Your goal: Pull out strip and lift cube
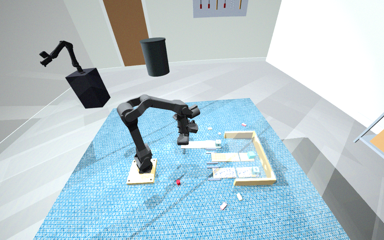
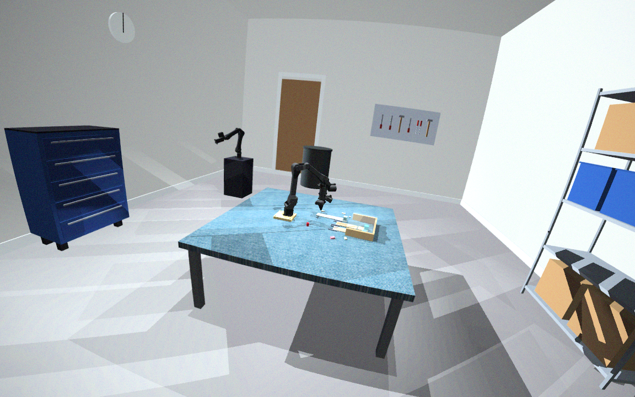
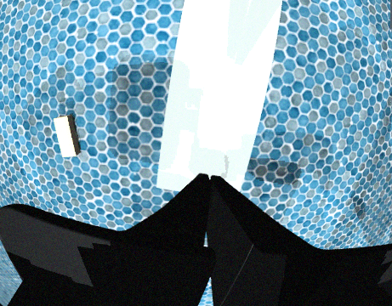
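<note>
A pale strip (image 1: 199, 144) (image 2: 328, 216) (image 3: 213, 106) in one piece lies drawn out toward the arm, at the back of the three. A pale cube (image 1: 218, 143) with a faint mark sits on its far end. The middle strip (image 1: 224, 157) has a gap and bears a turquoise cube (image 1: 250, 154) with no mark visible. The front speckled strip (image 1: 223, 172) also has a gap and bears a marked pale cube (image 1: 255, 170). My gripper (image 1: 183, 144) (image 2: 320, 208) (image 3: 207, 184) is shut, with nothing seen between its tips, over the pale strip's near end.
A wooden wall (image 1: 260, 149) (image 2: 360, 234) stands around the far ends of the two gapped strips. Short grey rails (image 1: 214, 179) flank the strips. A red piece (image 1: 178, 182) (image 2: 307, 224) and a small cream block (image 1: 209, 128) (image 3: 65, 136) lie on the blue table.
</note>
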{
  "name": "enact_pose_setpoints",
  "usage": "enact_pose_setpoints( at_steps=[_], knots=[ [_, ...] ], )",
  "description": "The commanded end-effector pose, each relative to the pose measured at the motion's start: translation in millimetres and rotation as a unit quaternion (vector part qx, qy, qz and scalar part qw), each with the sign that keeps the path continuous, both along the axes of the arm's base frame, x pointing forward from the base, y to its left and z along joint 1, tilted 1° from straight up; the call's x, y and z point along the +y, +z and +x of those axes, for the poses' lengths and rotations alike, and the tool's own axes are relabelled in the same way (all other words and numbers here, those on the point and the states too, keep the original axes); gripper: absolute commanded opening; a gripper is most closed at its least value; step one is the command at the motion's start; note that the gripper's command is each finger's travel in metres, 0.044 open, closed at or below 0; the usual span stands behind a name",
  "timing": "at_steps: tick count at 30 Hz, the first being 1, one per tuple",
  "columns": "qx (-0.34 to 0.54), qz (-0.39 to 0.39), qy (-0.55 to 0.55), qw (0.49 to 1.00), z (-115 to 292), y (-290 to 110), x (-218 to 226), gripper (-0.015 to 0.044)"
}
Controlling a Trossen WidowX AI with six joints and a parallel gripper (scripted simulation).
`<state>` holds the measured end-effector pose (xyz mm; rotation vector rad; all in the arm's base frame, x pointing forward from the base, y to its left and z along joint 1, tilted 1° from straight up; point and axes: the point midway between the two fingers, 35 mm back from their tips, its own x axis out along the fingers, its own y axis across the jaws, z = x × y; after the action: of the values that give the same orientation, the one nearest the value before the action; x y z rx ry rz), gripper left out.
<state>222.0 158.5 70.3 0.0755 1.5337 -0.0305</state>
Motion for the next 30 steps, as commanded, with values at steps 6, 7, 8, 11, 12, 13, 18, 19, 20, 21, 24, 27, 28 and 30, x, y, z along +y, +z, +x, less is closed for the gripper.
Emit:
enact_pose_setpoints(
  at_steps=[6,7,8,11,12,13,18,19,20,21,24,27,28,30],
  knots=[
    [0.001,0.001,-0.014,1.0,31,6,-4,0.0184],
    [0.001,0.001,-0.014,1.0,35,6,-5,0.021],
    [0.0,0.001,-0.014,1.0,39,6,-6,0.0236],
    [0.0,0.001,-0.014,1.0,51,7,-7,0.0315],
    [0.0,0.001,-0.014,1.0,56,8,-8,0.0341],
    [-0.001,0.0,-0.014,1.0,60,8,-8,0.0368],
    [-0.002,0.0,-0.014,1.0,80,11,-10,0.044],
    [-0.002,0.0,-0.014,1.0,84,12,-10,0.044],
    [-0.002,0.0,-0.014,1.0,89,12,-11,0.044],
    [-0.002,0.0,-0.014,1.0,92,13,-11,0.044],
    [-0.003,0.0,-0.014,1.0,105,15,-12,0.044],
    [-0.003,0.0,-0.014,1.0,117,17,-13,0.044],
    [-0.004,0.0,-0.014,1.0,121,17,-14,0.044],
    [-0.004,0.0,-0.014,1.0,129,19,-14,0.044]
  ],
)
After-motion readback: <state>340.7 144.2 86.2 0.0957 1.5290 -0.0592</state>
